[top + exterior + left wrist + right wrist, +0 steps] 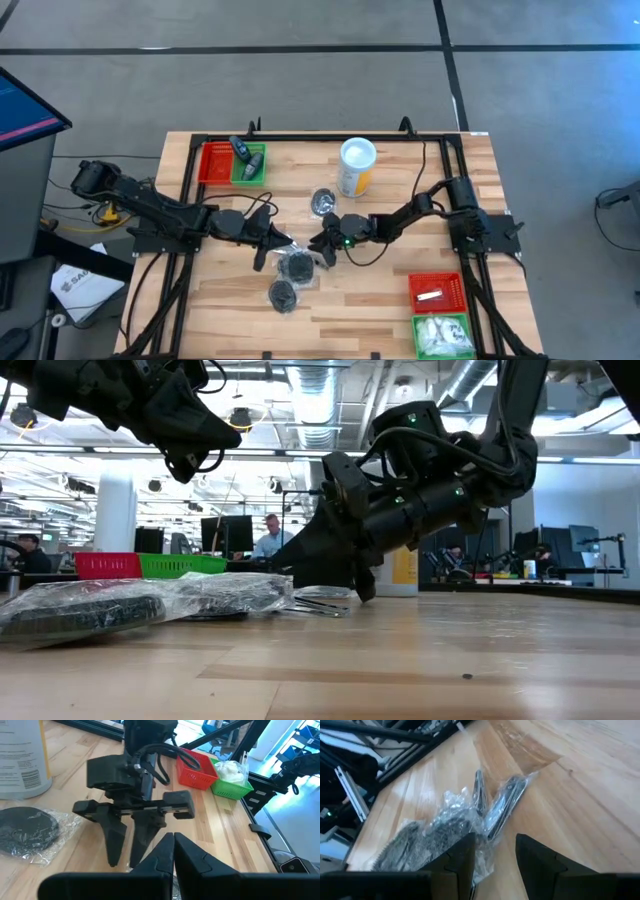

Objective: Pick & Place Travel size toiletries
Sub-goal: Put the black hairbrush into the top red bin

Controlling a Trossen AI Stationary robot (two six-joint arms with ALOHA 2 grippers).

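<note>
Left gripper (290, 240): at the middle of the overhead frame, fingers pressed together with nothing between them, tips just left of the other arm's gripper.
Right gripper (322, 243): centre of the overhead frame, tilted down to the wood, fingers (535, 857) parted with a bare gap between them; it holds nothing that I can see.
Wrapped pucks (296, 265): three dark round ones in crinkled clear wrap. One lies just below the two grippers, a second (283, 294) lower down toward the bottom centre, a third (324, 202) above the grippers beside the canister.
Silvery tubes (505, 805): two slim ones in the right wrist view, lying side by side ahead of the parted fingers, partly inside the clear wrap.
Yellow canister (356, 168): one, upright with a white lid, upper centre of the table.
Baskets, upper left: one red (215, 162) and one green (250, 165), touching; two small dark bottles lie in the green one.
Baskets, lower right: one red (437, 291) holding one white packet (431, 294), one green (443, 335) below it filled with white packets, too bunched to count.
Table (520, 300): pale wooden planks inside a black frame.
Room behind: a person (268, 538) sits at a screen in the level view.
</note>
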